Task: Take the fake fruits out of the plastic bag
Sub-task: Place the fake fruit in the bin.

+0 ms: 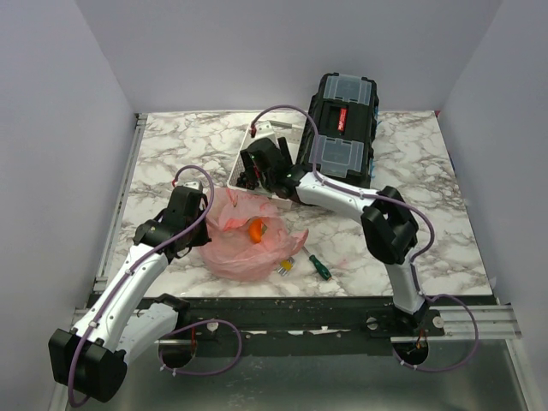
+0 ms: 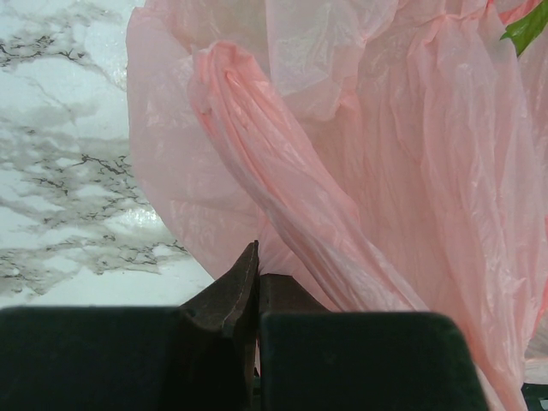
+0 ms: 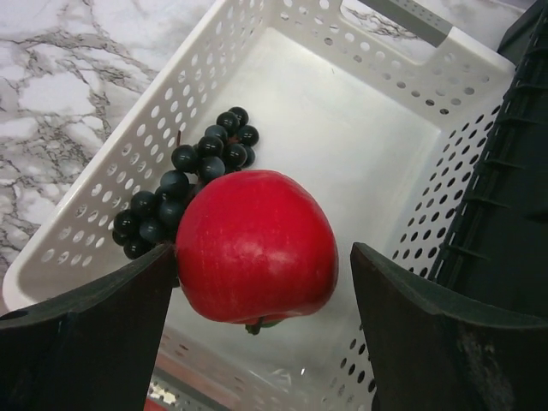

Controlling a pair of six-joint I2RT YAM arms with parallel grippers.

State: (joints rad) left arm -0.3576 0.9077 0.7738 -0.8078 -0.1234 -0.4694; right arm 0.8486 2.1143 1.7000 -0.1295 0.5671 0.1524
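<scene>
Marble table [image 1: 428,214] carries a white tray [image 3: 257,34]. Over this tray the right gripper [image 3: 264,257] stands with jaws apart, the red fruit [image 3: 255,247] between them. Just before the tray, the left gripper [image 2: 257,274] is pinched together on the plastic bag [image 1: 240,244], an orange fruit [image 1: 255,229] inside. This seems the drop-off step; next, the right gripper must rise and fetch the orange fruit.

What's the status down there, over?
Left end effector shut on plastic bag. Right end effector open around red fruit, over white tray. Orange fruit inside bag. Black grapes beside red fruit.
</scene>
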